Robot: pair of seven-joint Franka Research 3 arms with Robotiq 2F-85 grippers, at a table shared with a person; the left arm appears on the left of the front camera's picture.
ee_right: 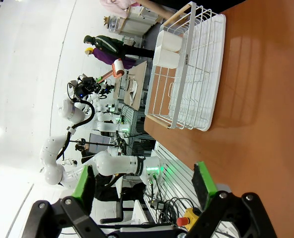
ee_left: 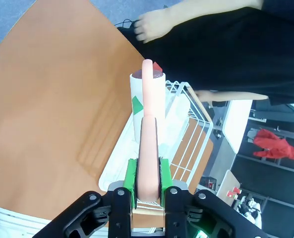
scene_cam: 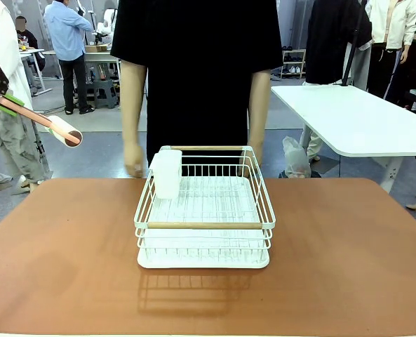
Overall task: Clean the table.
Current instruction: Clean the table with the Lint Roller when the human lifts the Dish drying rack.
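The left gripper [ee_left: 147, 184] is clamped on the handle of a pink-handled roller with a white cylindrical head [scene_cam: 66, 130], held in the air above the far left corner of the wide reddish-brown table [scene_cam: 67, 239]. The right gripper [ee_right: 144, 181] stands open over the table's near right part. A white wire dish rack [scene_cam: 205, 226] sits mid-table, with a white plastic cup [scene_cam: 167, 173] in its far left corner.

Rack [scene_cam: 204, 226] on table [scene_cam: 67, 267] centre, cup [scene_cam: 168, 173] in its far-left corner, person [scene_cam: 197, 70] behind, roller [scene_cam: 64, 131] raised at left
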